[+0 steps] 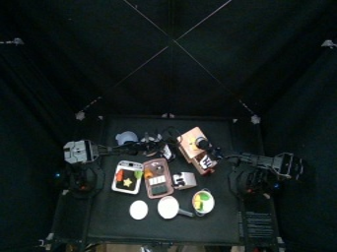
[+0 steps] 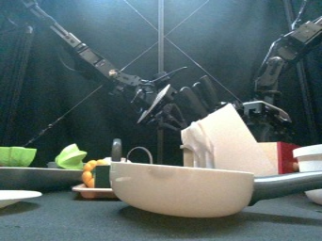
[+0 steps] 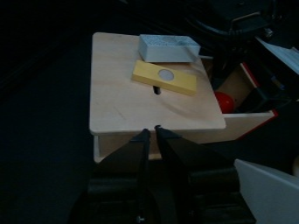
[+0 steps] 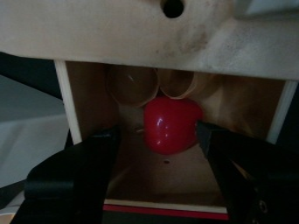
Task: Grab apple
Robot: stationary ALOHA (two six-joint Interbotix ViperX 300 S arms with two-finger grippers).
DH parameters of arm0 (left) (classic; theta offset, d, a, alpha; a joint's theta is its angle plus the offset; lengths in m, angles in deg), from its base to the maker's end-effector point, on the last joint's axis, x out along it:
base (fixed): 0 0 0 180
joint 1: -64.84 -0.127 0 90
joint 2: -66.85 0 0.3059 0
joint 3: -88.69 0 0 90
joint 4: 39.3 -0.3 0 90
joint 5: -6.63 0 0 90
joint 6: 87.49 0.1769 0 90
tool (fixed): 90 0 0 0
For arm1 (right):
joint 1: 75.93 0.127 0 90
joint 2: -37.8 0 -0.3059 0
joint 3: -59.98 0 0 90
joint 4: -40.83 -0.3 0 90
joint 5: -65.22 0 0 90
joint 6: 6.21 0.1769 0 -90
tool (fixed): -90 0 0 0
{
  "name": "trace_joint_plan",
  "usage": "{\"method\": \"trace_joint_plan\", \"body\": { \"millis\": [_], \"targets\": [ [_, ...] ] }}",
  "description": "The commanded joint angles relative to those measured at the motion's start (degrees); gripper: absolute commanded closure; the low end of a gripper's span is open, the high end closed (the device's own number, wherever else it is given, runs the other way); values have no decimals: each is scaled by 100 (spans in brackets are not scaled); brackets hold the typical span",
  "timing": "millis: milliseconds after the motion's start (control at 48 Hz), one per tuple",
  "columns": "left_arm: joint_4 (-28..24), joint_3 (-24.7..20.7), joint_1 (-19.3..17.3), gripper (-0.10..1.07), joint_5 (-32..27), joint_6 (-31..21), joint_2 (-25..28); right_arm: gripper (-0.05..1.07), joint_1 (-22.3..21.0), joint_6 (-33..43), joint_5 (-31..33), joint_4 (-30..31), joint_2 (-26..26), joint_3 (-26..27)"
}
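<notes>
The apple (image 4: 167, 124) is red and glossy and lies inside an open wooden box (image 4: 176, 35). My right gripper (image 4: 162, 136) is open, one finger on each side of the apple, level with it; I cannot tell whether they touch it. In the left wrist view the apple (image 3: 222, 102) shows through the box's open side, under the box lid (image 3: 128, 96). My left gripper (image 3: 153, 132) hangs shut over the lid's edge and holds nothing. From above, the box (image 1: 194, 140) stands at the table's back middle, and the right arm (image 1: 263, 163) reaches in to it.
A grey block (image 3: 166, 46) and a yellow block (image 3: 165, 75) lie on the box lid. Nearer the front stand a white bowl (image 2: 176, 188), white plates (image 1: 140, 209), a green-filled dish (image 1: 204, 202) and food trays (image 1: 128, 175). The green-filled dish stands at front right.
</notes>
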Motion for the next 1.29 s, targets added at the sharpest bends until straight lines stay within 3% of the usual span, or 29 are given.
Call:
{"method": "trace_joint_plan", "body": {
  "millis": [0,979,1271],
  "targets": [
    [0,-70,-9,38,53,0,-149,3,18,-26,88,44,-211,114],
    [-18,-9,-18,38,44,9,-132,3,97,-26,79,413,-1116,281],
    [-18,9,-35,38,44,9,-132,6,132,-44,62,413,-1151,334]
  ]
}}
